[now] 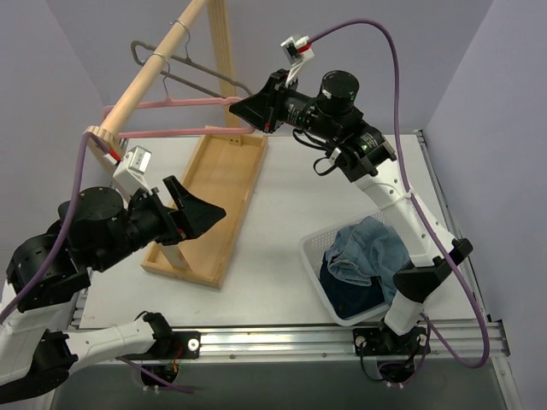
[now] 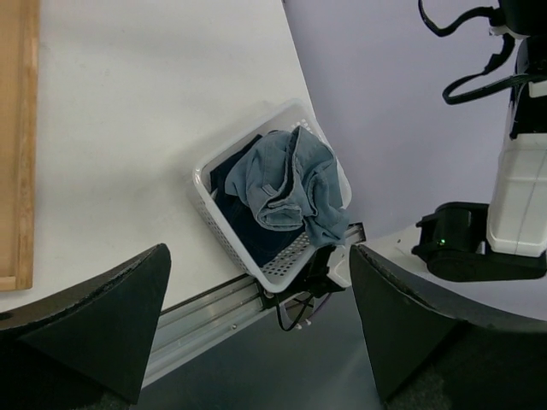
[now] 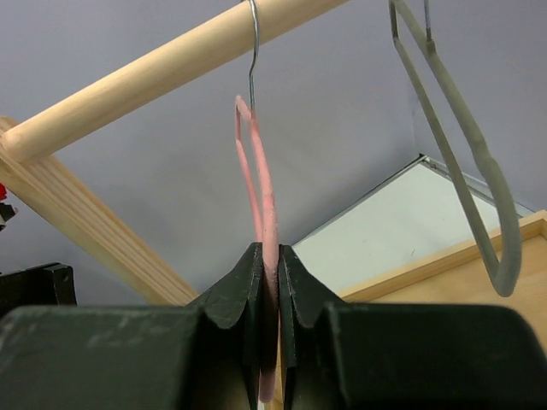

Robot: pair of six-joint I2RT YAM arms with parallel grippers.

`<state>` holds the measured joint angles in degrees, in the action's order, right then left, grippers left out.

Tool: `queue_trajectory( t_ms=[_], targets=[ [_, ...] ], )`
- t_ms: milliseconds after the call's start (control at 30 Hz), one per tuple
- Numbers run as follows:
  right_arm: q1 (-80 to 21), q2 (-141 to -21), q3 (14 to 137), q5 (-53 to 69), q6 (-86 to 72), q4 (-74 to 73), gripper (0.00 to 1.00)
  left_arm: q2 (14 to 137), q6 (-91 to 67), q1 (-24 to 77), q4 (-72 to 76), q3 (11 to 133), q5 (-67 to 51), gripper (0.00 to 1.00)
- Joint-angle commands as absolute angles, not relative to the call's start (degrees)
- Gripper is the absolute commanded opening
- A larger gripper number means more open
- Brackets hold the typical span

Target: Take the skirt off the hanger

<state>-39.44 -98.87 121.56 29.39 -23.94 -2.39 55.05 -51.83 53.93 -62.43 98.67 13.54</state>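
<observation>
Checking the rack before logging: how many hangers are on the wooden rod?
2. The pink hanger is clamped in the right gripper; the grey hanger hangs free beside it.

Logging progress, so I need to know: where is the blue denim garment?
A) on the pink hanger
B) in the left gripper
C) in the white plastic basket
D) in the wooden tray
C: the blue denim garment lies heaped in the white perforated plastic basket; the pink hanger hangs bare.
</observation>
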Motion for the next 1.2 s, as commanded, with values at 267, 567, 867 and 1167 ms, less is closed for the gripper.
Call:
queue_trajectory(
  t_ms=[267, 567, 867, 1167],
  targets=[
    [-40.25, -94.75, 120.15, 15.66, -20.66, -11.59, 0.82, 60.38, -45.18, 53.96, -58.45, 101.95, 9.93, 0.94],
    [-40.17, -90.53, 116.56, 3.79, -18.72, -24.77, 1.0, 58.99, -44.21, 53.96, -61.17, 101.17, 11.95, 0.94],
    [-39.99, -78.23, 100.83, -2.19, -20.74, -26.27, 1.0, 46.77, -47.72, 53.96, -59.32, 93.17, 19.33, 0.94],
    [-39.02, -68.82, 82.1, -5.71, -32.51, -29.18, 1.0, 40.69, -39.21, 53.88, -57.04, 89.03, 20.74, 0.94]
  ],
)
